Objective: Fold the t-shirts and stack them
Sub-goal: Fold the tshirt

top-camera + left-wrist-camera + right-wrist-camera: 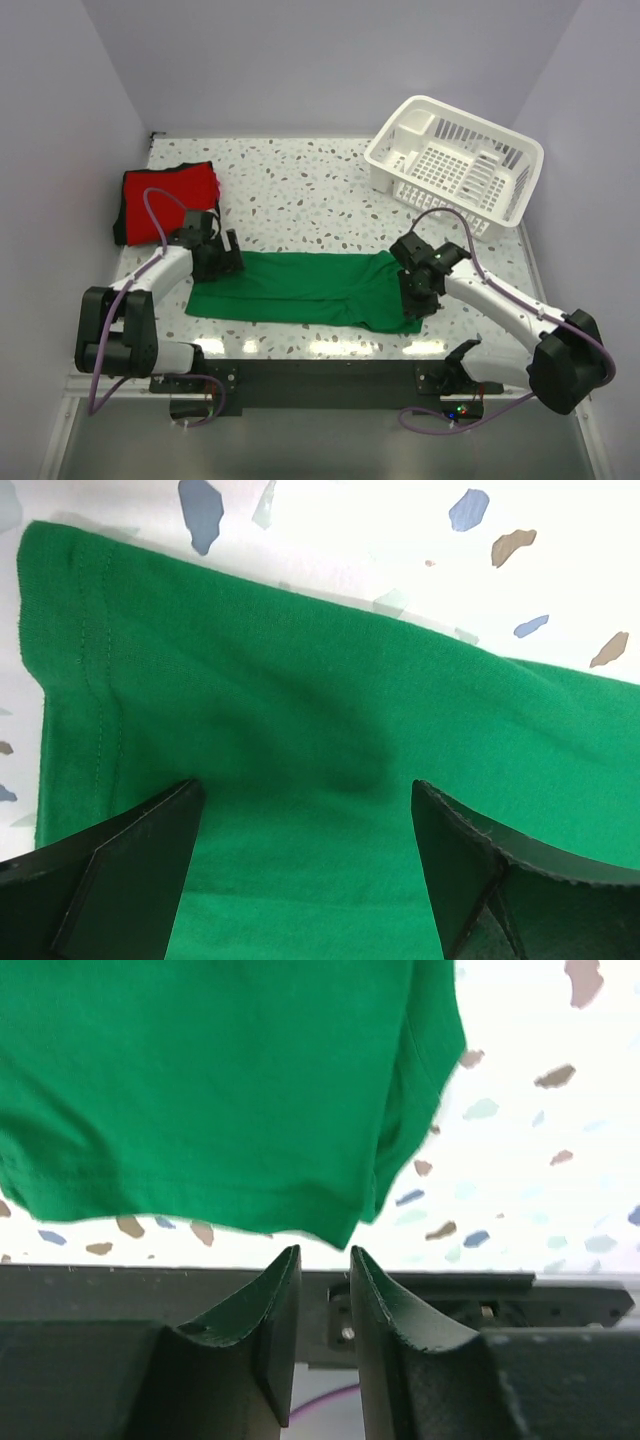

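Speckled white surface (300, 190), enclosed by pale lilac walls on three sides.

Item 1: green t-shirt (310, 290). Bright green cotton, folded into a long flat band running left to right across the near middle of the surface. Stitched hem visible at its left end; the right end is wider, with layered edges and a corner hanging toward the near side.

Item 2: red t-shirt (165, 200). Folded into a compact block at the far left, against the left wall, just behind the green one's left end.

Item 3: white slatted basket (455, 165). Far right corner, tilted, clear of both shirts.

Edges and room: the green band's near edge lies close to the black mounting rail (320, 385). Bare surface stretches from its far edge to the back wall, between red block and basket.

Left tool (310, 870): jaws spread wide, poised over the green shirt's left end, cloth visible between the fingers (130, 870), nothing clamped.

Right tool (325, 1255): jaws parted by a narrow gap, gripping nothing; the green shirt's right hem lies just beyond the tips.
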`<state>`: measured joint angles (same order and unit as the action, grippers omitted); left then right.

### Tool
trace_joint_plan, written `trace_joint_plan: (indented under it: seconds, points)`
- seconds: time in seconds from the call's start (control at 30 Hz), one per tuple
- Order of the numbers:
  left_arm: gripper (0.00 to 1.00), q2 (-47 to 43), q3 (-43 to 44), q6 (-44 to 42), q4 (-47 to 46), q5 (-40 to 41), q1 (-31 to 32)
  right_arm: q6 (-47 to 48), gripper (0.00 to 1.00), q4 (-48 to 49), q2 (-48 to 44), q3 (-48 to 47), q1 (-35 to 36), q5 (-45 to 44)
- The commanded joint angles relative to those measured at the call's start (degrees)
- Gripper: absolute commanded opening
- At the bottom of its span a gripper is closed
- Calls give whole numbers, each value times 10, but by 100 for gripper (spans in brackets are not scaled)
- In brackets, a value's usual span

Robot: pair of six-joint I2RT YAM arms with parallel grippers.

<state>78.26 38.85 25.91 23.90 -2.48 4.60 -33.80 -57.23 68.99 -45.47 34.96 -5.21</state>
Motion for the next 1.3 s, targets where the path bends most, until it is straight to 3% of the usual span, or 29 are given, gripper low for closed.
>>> trace_joint_plan:
  seconds: [0.0, 0.2, 0.4, 0.7, 0.9, 1.27]
  points:
    - [90, -21, 7, -6, 31, 11, -5, -11, 31, -65, -25, -49, 4, -12]
    - [90, -50, 53, -2, 63, 23, 18, -1, 35, -55, 2, -127, 3, -25]
    - [90, -52, 74, 32, 33, 0, 25, 6, 41, 53, 50, -132, 3, -33]
    - [91, -7, -15, 97, -72, -34, 20, 13, 42, 216, 134, -89, -24, -110]
    - [93, -20, -85, 142, -96, -19, -17, 11, 42, 294, 181, -36, -102, -73]
    - [95, -103, -108, 205, -44, 20, -32, -1, 42, 223, 243, -62, -126, -106]
